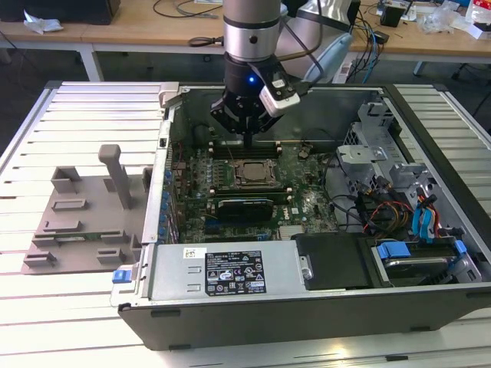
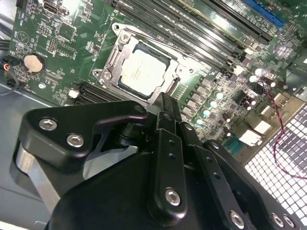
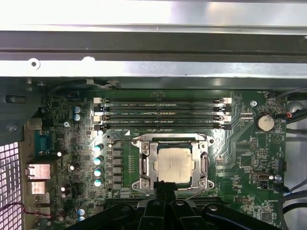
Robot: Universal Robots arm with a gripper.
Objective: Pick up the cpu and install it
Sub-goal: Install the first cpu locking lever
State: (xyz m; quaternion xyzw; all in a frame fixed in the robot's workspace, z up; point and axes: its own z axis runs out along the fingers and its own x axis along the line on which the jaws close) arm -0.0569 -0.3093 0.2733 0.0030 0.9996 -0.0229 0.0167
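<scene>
Cpu (image 3: 175,163) seated in socket (image 3: 146,165) on motherboard (image 3: 240,158); gripper (image 3: 165,188) poised above, fingers closed, nothing held.

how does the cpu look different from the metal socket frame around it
The cpu is a plain, pale, silvery square with an unbroken flat top; the socket frame is a duller grey band, open in the middle, with round screw heads at its corners. The cpu lies inside, within the opening; the socket frame runs around it on the green motherboard. Both are metal, lie flat and are squared to each other.
</scene>
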